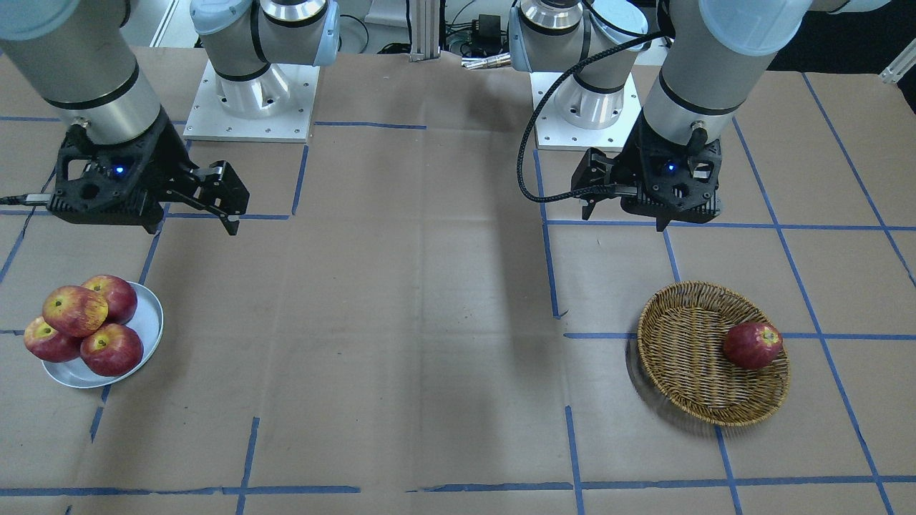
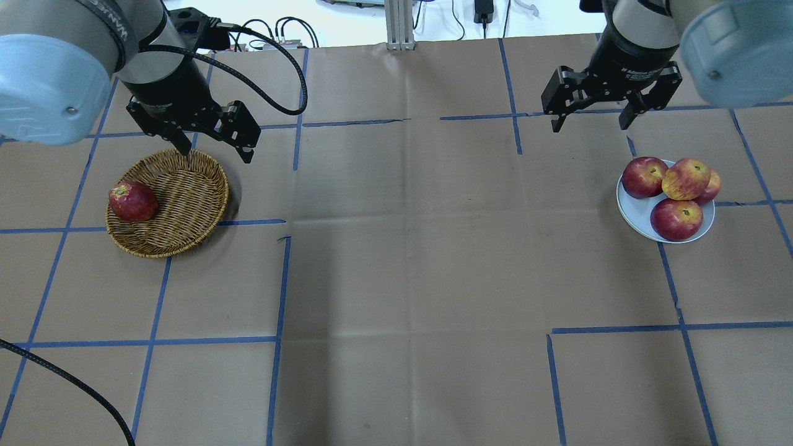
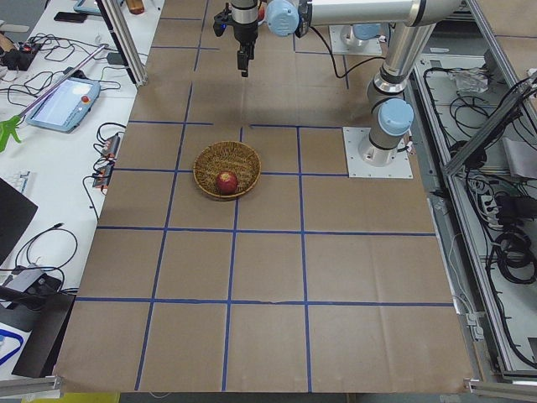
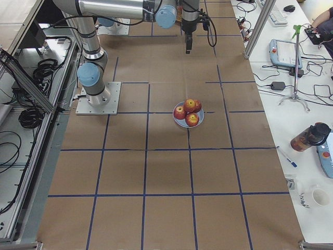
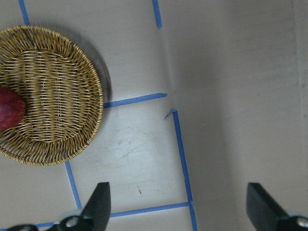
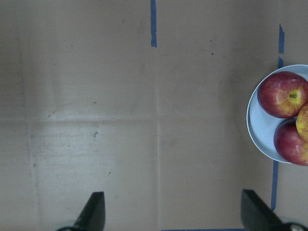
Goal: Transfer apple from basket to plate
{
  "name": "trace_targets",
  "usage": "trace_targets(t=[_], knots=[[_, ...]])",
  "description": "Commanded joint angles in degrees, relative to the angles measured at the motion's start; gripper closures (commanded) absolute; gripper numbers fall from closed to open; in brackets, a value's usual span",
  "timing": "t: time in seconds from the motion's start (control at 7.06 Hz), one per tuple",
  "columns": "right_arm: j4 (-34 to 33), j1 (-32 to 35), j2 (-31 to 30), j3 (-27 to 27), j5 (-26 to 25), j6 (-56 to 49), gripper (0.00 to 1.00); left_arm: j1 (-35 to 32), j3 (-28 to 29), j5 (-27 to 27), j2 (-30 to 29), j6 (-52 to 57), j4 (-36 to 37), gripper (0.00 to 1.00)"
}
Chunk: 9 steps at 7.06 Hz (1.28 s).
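Plate [image 1: 149,318] toward robot's right on table [image 1: 429,322], heaped: three deep-red apples [image 1: 111,350] below, streaked apple [image 1: 75,310] resting on top of them. Basket [image 1: 687,357] toward robot's left, one dark-red apple [image 1: 751,345] inside against rim. Right gripper [image 2: 588,124] hangs above bare table near plate, jaws wide apart, empty. Left gripper [image 2: 217,153] hangs high beside basket, jaws likewise apart, holding nothing.

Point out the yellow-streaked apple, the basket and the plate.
apple [image 2: 686,179]: overhead exterior view, on its yellow-streaked top.
basket [image 2: 186,192]: overhead exterior view, on the bare woven floor.
plate [image 2: 635,210]: overhead exterior view, on the bare inner surface near the rim.
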Motion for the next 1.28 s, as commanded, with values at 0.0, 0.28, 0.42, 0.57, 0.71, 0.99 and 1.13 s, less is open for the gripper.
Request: trace_targets(t=[0.0,0.28,0.42,0.57,0.71,0.99,1.13], knots=[[-0.5,0.7,-1.0,0.8,-0.1,1.2,0.0,-0.1,0.0,0.0,0.1,0.0,0.0,0.0],[-0.5,0.3,-1.3,0.7,-0.1,1.1,0.0,-0.1,-0.1,0.0,0.1,0.0,0.0,0.0],[-0.5,0.4,-1.3,0.7,-0.1,1.1,0.0,-0.1,-0.1,0.0,0.1,0.0,0.0,0.0],[-0.5,0.4,-1.3,0.7,-0.2,1.0,0.0,-0.1,-0.1,0.0,0.1,-0.1,0.1,0.0],[-0.5,0.3,-1.6,0.8,-0.2,1.0,0.0,-0.1,-0.1,-0.3,0.0,-0.3,0.2,0.0],[-0.5,0.3,-1.6,0.8,-0.1,1.0,0.0,-0.1,-0.1,-0.9,-0.4,-0.5,0.5,0.0],[-0.5,0.3,-1.6,0.8,-0.1,1.0,0.0,-0.1,-0.1,-0.9,-0.3,-0.5,0.6,0.0]])
